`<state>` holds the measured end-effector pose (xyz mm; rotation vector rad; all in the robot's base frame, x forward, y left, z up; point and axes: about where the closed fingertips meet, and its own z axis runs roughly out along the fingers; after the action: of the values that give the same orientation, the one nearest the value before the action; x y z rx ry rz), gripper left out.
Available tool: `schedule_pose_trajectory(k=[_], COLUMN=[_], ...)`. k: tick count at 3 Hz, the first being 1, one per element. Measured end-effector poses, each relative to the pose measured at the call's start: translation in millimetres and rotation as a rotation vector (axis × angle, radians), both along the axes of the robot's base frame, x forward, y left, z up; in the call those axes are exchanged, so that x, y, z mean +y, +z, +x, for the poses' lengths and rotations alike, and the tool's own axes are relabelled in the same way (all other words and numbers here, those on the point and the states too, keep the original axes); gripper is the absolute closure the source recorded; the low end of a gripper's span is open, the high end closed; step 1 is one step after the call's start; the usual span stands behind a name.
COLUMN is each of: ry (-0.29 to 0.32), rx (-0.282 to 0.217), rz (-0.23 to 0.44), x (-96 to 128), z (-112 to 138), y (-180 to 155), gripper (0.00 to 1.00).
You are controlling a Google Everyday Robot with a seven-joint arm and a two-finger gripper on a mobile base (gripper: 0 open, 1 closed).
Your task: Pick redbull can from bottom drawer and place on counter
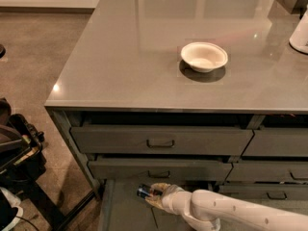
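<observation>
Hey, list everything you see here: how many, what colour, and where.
counter: one, glossy grey, upper picture
bowl: one, white, on the counter, right of centre
white object: one, counter's right edge, cut off
drawer fronts: at least four, dark grey, under the counter
bottom drawer: one, dark grey, open
redbull can: one, blue-silver, in the bottom drawer
black equipment: floor, left
arm: one, white, from lower right
gripper: one, tan, in the bottom drawer at the can
</observation>
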<state>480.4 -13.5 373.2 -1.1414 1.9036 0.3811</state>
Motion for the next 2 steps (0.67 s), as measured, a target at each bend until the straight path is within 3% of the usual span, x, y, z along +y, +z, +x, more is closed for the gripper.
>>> schedule_pose_trajectory(k=[1, 2], ry=[0.023, 0.001], rx=[-0.001, -0.073], rz=[-0.032, -0.055], x=[-4.0, -24.9], z=[-20.7, -39.4], y=[50.0, 121.7], gripper=[1.00, 1.00])
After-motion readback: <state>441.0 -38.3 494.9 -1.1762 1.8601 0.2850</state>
